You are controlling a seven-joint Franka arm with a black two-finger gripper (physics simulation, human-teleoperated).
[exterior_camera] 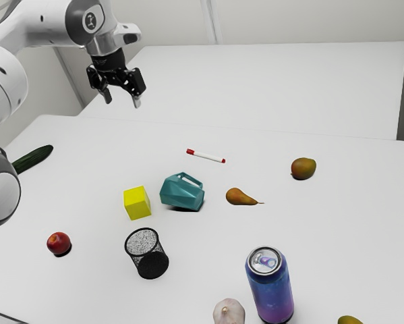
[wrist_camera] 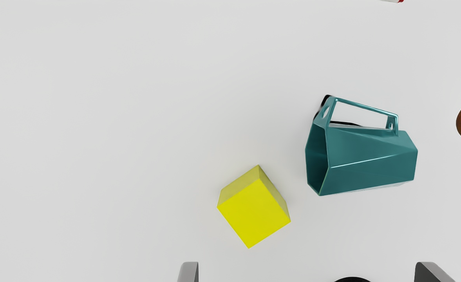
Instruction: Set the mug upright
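Mug (exterior_camera: 181, 194), teal and faceted, is lying on its side just left of the exterior view's center; its mouth is facing the yellow cube, and its handle is pointing upward and toward the marker. The remaining items are being listed from largest to smallest, with places in the exterior view. The white table (exterior_camera: 357, 223) is spanning most of the frame. The white arm (exterior_camera: 46, 27) is entering at the upper left. The black gripper (exterior_camera: 122, 102) is hanging above the table in the upper left, well apart from the mug; its fingers are standing released and wide apart, grasping nothing. The blue-purple can (exterior_camera: 270, 287) is standing at the lower right of center. The cucumber (exterior_camera: 33, 158) is lying at the left, partly behind the arm. The black mesh holder (exterior_camera: 148, 255) is sitting below the yellow cube (exterior_camera: 137, 203), which is resting just beside the mug, apart from it. The mango (exterior_camera: 303, 168) is resting at the right, and a yellow-green fruit (exterior_camera: 350, 320) is being cut off by the lower right edge. The pear (exterior_camera: 241, 196) is lying near the mug's base. The garlic (exterior_camera: 229, 312) is sitting at bottom center, the red apple (exterior_camera: 59, 243) is resting at the lower left, and the red-and-white marker (exterior_camera: 206, 156) is lying above the mug.
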